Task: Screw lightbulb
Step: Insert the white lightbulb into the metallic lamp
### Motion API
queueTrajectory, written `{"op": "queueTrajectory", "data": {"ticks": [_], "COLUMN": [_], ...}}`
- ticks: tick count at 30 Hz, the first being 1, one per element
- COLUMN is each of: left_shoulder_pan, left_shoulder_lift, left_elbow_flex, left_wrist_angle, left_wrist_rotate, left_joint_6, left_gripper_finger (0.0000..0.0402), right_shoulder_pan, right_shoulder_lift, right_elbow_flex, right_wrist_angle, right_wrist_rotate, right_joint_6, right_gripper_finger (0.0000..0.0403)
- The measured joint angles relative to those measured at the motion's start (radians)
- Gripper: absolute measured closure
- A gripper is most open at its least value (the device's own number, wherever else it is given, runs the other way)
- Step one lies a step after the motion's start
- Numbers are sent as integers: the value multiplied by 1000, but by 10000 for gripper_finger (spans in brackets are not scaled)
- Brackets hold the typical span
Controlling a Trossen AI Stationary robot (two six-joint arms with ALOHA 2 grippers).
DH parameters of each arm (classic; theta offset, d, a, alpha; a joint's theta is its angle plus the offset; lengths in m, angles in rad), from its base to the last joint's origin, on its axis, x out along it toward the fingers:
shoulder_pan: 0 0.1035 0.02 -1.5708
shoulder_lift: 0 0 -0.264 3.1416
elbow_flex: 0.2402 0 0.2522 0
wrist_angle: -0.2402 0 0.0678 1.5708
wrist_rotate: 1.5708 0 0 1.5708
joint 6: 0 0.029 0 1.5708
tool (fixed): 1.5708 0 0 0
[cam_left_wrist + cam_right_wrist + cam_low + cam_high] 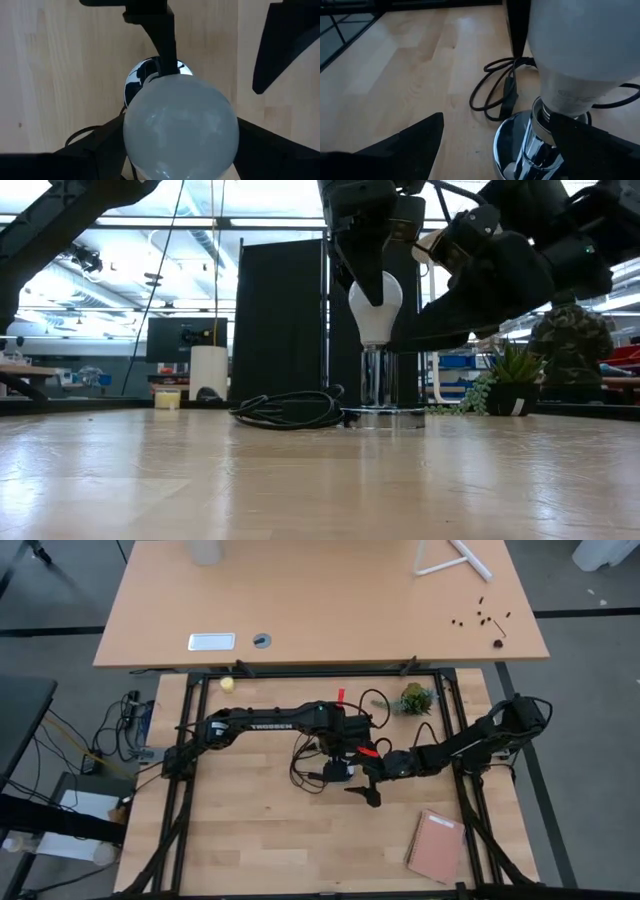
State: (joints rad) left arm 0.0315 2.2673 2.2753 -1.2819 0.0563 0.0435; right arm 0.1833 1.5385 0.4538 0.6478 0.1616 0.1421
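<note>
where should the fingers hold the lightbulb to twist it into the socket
Grip the lightbulb across its wide round globe, coming straight down from above. It stands upright with its narrow neck in the chrome socket, so only the globe is free, with the left gripper open around it.

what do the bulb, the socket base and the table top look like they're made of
Lightbulb: matte white, frosted glass or plastic; no glare, so it's off. Socket base: polished, chrome-like metal, mirroring its surroundings. Table top: pale wood with visible grain and plank seams, low sheen. The left gripper is open around the bulb.

Robotics lab, black-framed workbench (300,840), desk (320,600), monitor (186,338), ceiling rails
</note>
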Motion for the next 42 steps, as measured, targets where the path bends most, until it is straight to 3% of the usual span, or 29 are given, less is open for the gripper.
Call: {"op": "queueTrajectory", "data": {"ticks": [9, 18, 30, 42], "left_shoulder_pan": [0, -1, -5, -82], "left_shoulder_lift": [0, 0, -1, -26], "left_elbow_flex": [0, -4, 26, 80], "left_wrist_angle": [-1, 55, 55, 207], "left_wrist_rotate": [-26, -38, -56, -287], "left_joint_6": [-15, -2, 6, 60], "left_gripper_finger": [99, 64, 62, 62], "right_shoulder_pan": [0, 0, 0, 2], "right_shoulder_lift": [-51, -53, -56, -174], "right_elbow_flex": [0, 0, 0, -2], "right_wrist_angle": [-76, -83, -105, -263], "right_wrist_rotate": [-4, -4, -1, 48], "right_joint_6": [4, 9, -1, -12], "right_gripper_finger": [31, 31, 31, 31]}}
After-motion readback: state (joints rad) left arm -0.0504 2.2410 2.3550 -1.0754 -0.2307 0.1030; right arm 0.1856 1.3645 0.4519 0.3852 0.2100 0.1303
